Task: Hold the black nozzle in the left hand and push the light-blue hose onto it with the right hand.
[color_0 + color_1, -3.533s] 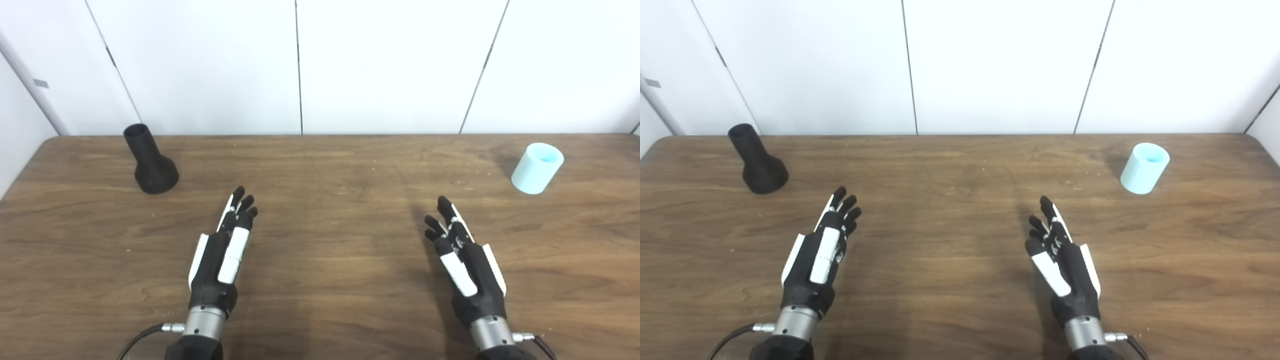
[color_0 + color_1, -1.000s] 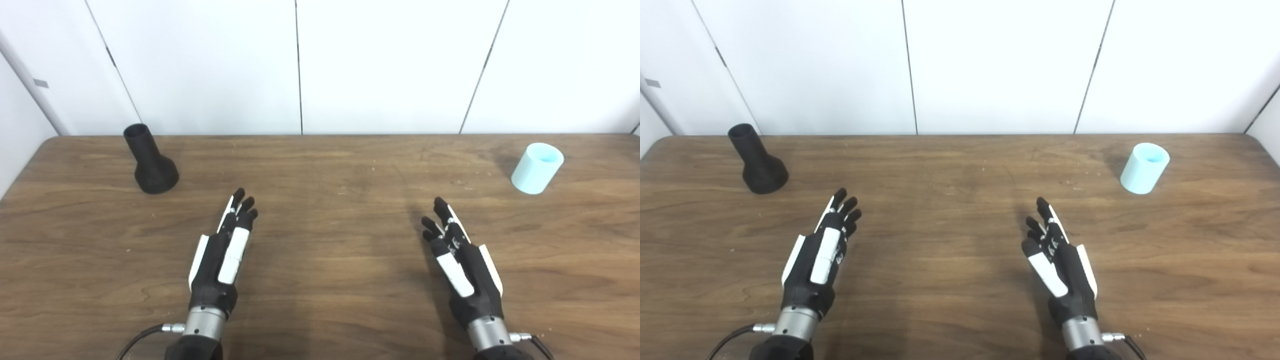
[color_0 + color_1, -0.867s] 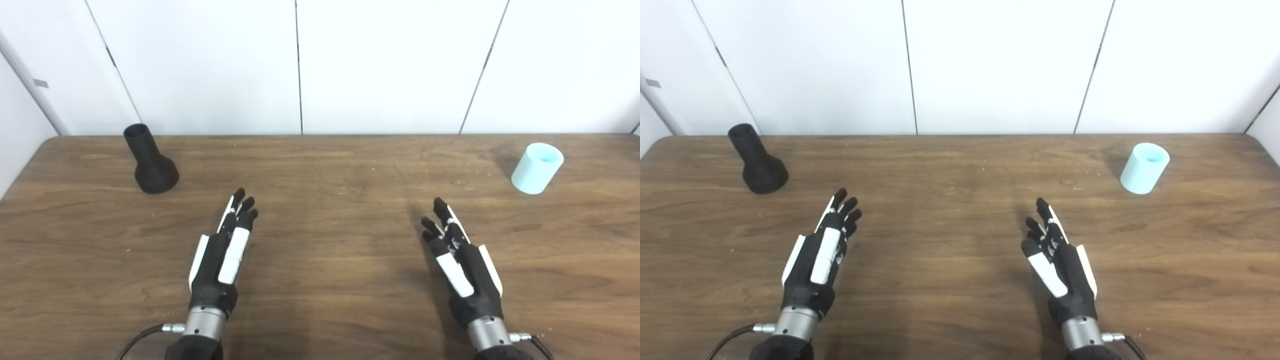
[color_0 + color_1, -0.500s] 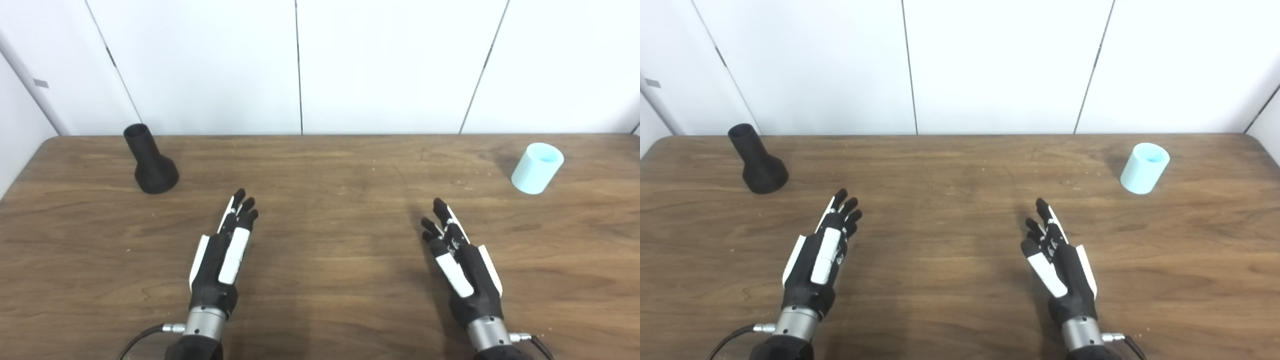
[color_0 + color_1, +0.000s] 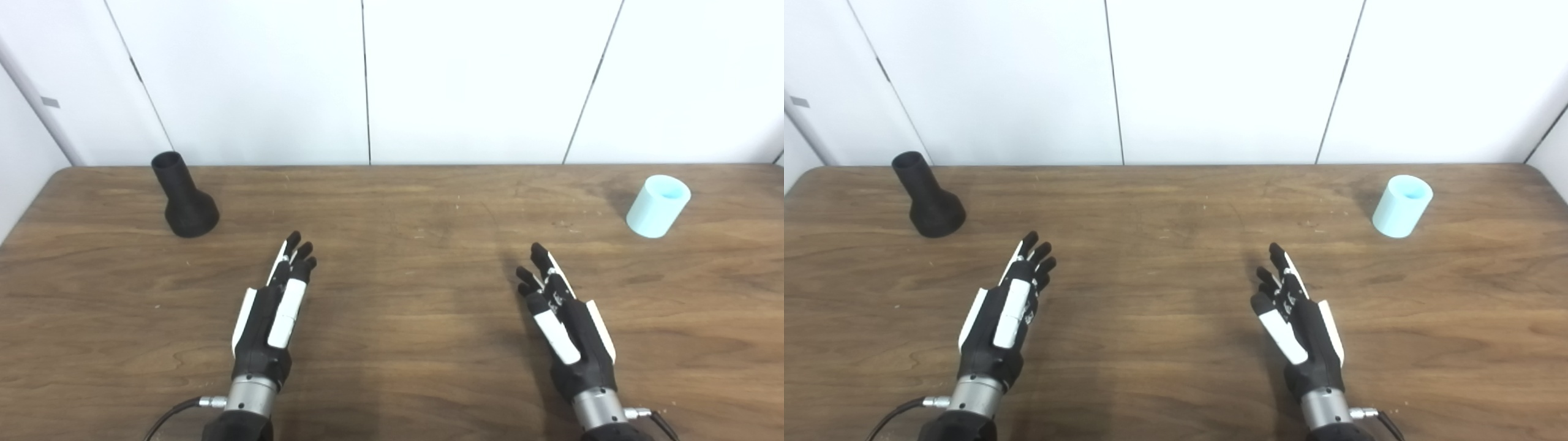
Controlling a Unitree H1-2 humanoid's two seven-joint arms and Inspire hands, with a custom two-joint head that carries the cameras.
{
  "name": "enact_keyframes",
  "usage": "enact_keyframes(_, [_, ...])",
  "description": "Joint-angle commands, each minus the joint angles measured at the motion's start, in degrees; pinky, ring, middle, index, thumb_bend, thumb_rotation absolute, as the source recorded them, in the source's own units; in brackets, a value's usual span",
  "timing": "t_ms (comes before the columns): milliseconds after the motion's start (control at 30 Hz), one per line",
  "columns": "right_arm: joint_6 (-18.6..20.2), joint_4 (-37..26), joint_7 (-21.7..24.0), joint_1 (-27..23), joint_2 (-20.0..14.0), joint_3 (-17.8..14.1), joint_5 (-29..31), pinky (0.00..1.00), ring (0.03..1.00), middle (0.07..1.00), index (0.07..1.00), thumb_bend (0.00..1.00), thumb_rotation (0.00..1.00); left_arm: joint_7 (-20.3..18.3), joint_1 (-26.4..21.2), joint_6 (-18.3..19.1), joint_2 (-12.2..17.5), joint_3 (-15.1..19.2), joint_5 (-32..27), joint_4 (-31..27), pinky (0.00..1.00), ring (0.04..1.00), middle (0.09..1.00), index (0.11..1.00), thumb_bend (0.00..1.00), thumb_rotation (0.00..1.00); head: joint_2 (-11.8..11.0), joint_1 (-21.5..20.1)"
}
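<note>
1. A brown wooden table [image 5: 392, 202] with visible grain fills the lower part of the view.
2. White wall panels [image 5: 478, 79], split by dark vertical seams, rise behind the table's far edge.

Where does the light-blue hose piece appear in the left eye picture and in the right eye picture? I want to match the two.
Left eye view: the light-blue hose stands at the far right of the table, close to the picture's right edge.
Right eye view: the same hose stands far right too, but further from the edge.
Shared landmark: the black nozzle, far left on the table in both.
</note>
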Motion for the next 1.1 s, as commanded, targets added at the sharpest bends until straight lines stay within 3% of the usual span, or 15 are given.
enact_keyframes(0, [-1.2, -1.74, 0.77, -1.06, -0.04, 0.17, -0.01, 0.94, 0.94, 0.992, 0.968, 0.78, 0.7, -0.4, 0.1, -0.68, 0.52, -0.12, -0.28, -1.7, 0.99, 0.946, 0.958, 1.0, 0.79, 0.88, 0.05, 0.0])
enact_keyframes(1067, [-0.97, -1.9, 0.64, -1.12, 0.12, 0.51, -0.31, 0.94, 0.939, 0.991, 0.969, 0.77, 0.7, -0.39, 0.01, -0.86, 0.73, -0.08, 0.05, -1.7, 1.0, 0.947, 0.956, 1.0, 0.79, 0.88, 0.08, -0.1])
